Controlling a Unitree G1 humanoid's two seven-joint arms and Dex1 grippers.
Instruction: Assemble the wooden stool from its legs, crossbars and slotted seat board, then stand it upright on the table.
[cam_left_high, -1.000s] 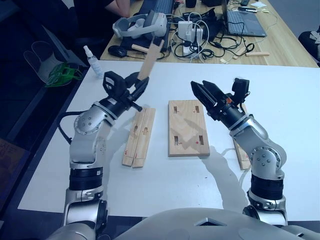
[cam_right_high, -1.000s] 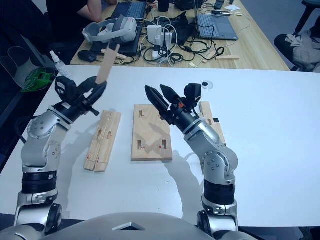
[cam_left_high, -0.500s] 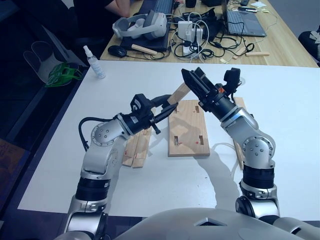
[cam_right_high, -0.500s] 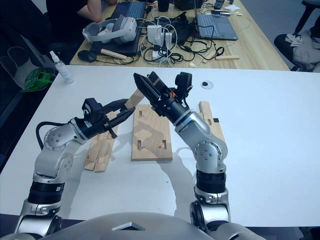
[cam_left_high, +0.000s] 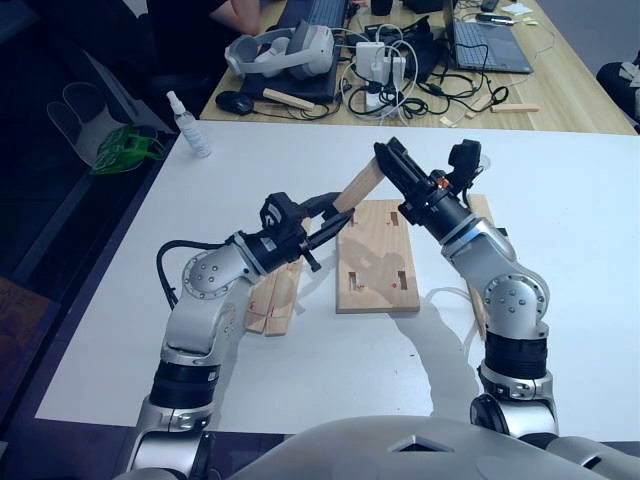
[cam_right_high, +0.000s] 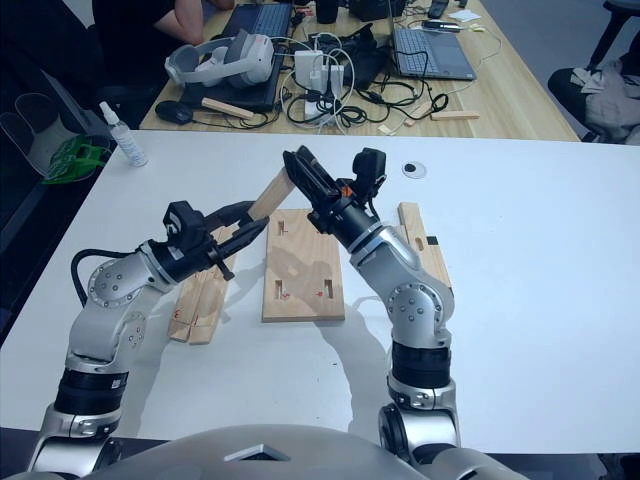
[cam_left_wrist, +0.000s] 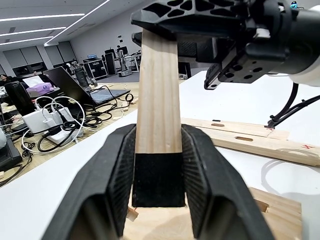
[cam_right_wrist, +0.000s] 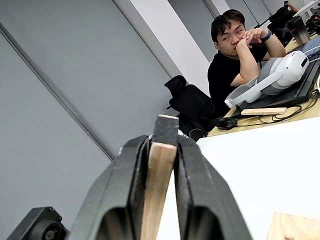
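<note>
1. Stool crossbar (cam_left_high: 360, 182) is getting clamped at both ends: left gripper (cam_left_high: 325, 213) jaws are biting its dark lower end, right gripper (cam_left_high: 390, 160) jaws are pinching its top
2. It's sitting tilted right by the far left corner of the seat board (cam_left_high: 375, 240)
3. Guessing it's light, stiff, smooth wood, so gripping flat faces near an end is looking safest
4. Board slots (cam_left_high: 401, 279) are looking unfilled, two legs (cam_left_high: 275, 285) are lying just beside it

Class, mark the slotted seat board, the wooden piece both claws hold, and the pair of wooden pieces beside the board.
slotted seat board (cam_left_high: 372, 262), left eye view, bare middle of top face.
held wooden piece (cam_left_high: 361, 182), left eye view, middle of its length.
pair of wooden pieces (cam_left_high: 278, 300), left eye view, near end.
</note>
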